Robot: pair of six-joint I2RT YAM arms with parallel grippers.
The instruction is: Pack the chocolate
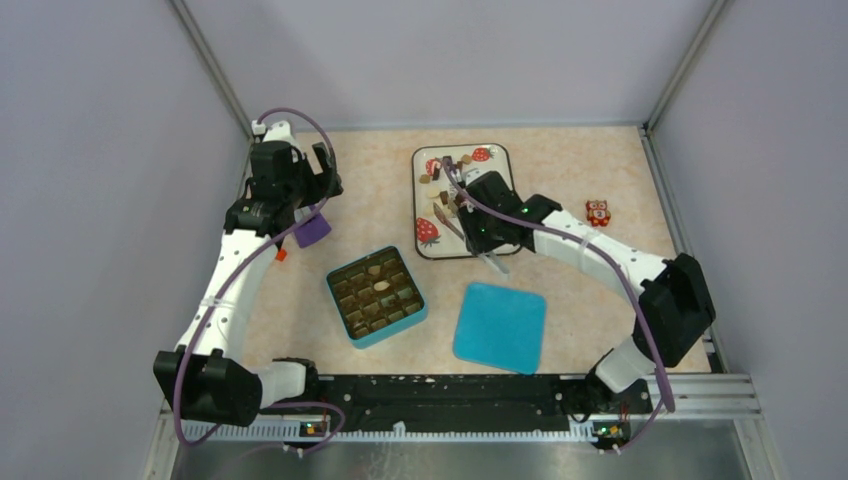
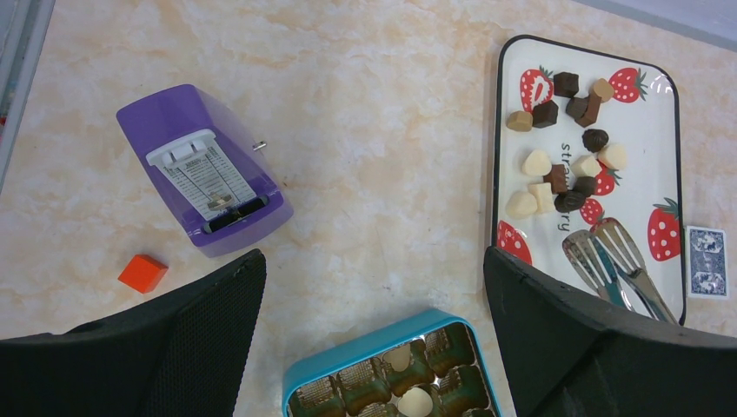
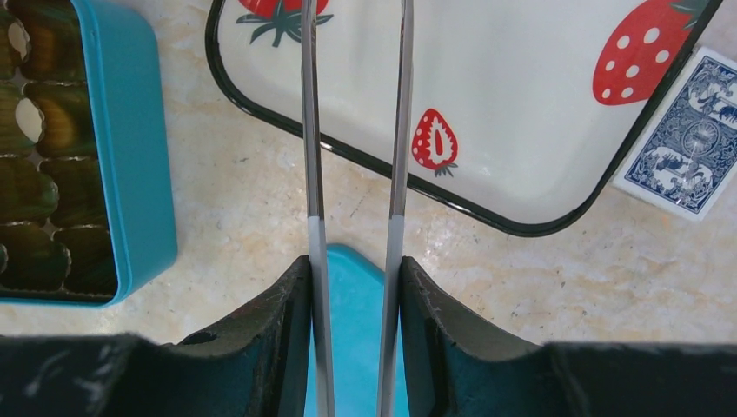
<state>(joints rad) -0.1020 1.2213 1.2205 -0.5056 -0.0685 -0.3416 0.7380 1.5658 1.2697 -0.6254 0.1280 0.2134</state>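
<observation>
The chocolate (image 2: 556, 180) is a scatter of tiny bite-sized pieces: dark brown, light brown and cream-white. Some are squarish blocks, some rounded, and a few of the cream ones are heart-shaped. Most lie loose on the far half of the tray (image 2: 643, 130), bunched together and touching in places. A few cream pieces sit in separate cells of the box (image 3: 143, 156).

The tray is a glossy white rectangle with rounded corners, a thin black rim and printed red strawberries. The box is square and teal with smooth walls, and it holds a shiny gold-brown moulded insert with a grid of cells. Its lid (image 1: 499, 326), a flat teal square with rounded corners, lies on the tabletop (image 2: 374, 130) to the right of the box.

The right jaws are clenched on the tongs (image 3: 311, 156), two slim metal arms that reach out over the near end of the tray. The left jaws stand released and wide apart, grasping nothing, above the tabletop to the left of the tray.

A purple plastic device (image 2: 174, 122) and a small orange cube (image 2: 142, 272) lie to the left. A blue patterned card pack (image 2: 707, 261) sits just beside the tray's right edge. A small orange owl (image 1: 597, 212) stands farther right.
</observation>
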